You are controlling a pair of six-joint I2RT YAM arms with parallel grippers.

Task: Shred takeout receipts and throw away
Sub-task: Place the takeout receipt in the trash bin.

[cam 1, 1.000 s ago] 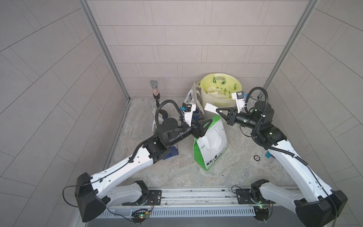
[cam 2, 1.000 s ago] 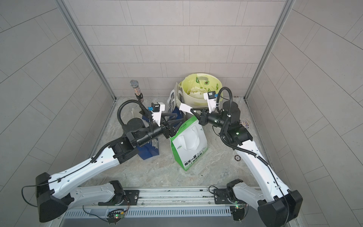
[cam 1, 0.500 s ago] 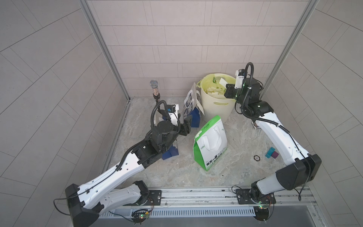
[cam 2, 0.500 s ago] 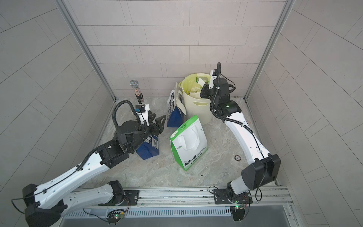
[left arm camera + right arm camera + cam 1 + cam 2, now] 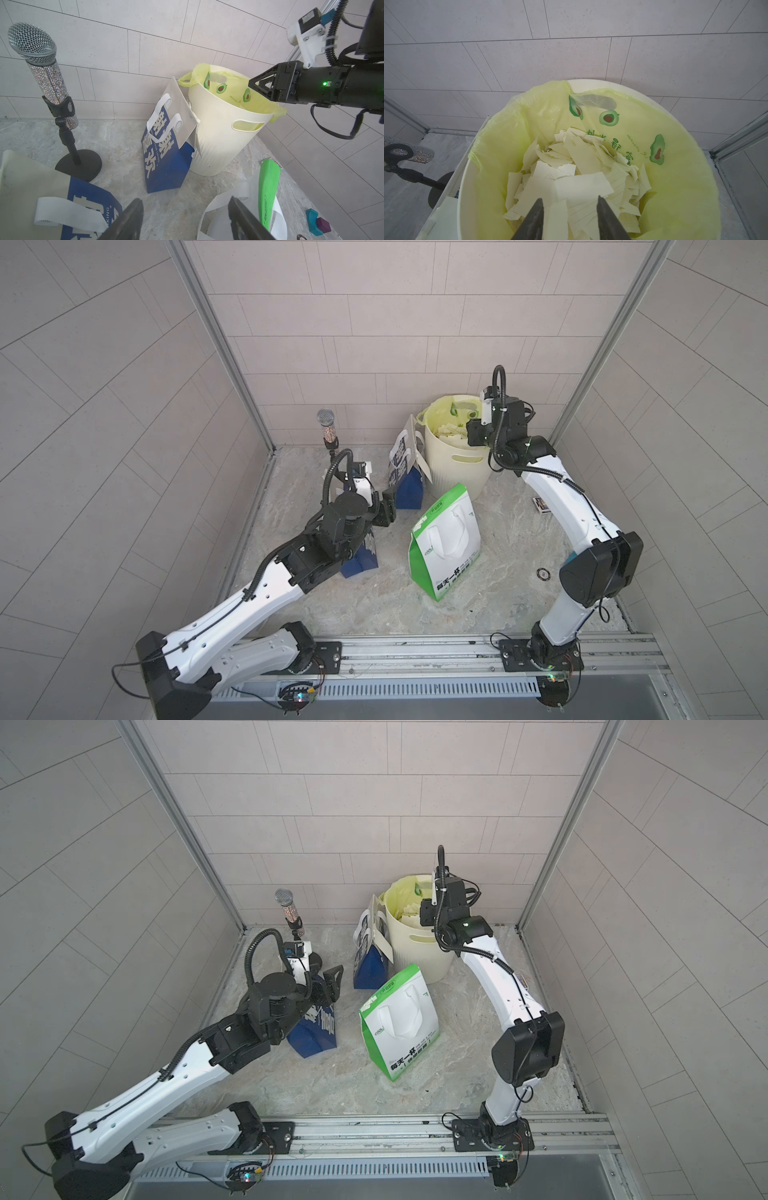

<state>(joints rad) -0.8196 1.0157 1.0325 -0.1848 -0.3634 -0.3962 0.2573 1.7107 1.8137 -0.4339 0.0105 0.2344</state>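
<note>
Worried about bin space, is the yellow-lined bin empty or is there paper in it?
Not empty: torn paper pieces lie piled inside the bin, below its rim.

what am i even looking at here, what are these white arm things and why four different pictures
These are two robot arms, each ending in a two-fingered gripper. Two pictures look down from above; the other two come from cameras on the wrists. On the surface are a cream bin with a yellow liner, a leaning blue bag, a second blue bag, a green-and-white bag and a microphone. The right gripper hangs open over the bin, above the torn paper inside. The left gripper is open too, holding nothing.
</note>
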